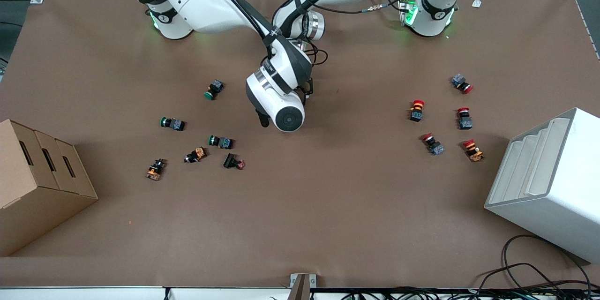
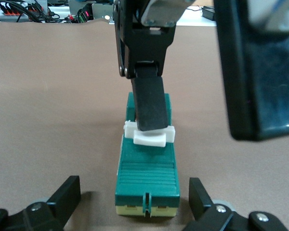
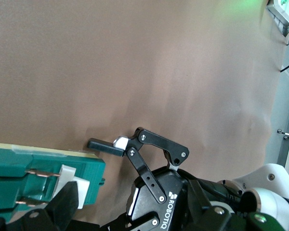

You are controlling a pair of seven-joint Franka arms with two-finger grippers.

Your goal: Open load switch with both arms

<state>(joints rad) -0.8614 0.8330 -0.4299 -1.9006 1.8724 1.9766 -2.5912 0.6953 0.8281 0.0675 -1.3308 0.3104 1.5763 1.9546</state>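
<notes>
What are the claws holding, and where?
Nothing gripped: the left claw, open, straddles the load switch at its end; the right claw, open, rests one finger on its white toggle.

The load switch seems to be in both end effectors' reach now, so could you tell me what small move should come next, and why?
Probably the right end effector should lever the white toggle: its fingertip rests there, while the left end effector brackets the load switch, fingers open, so closing first seems wise.
</notes>
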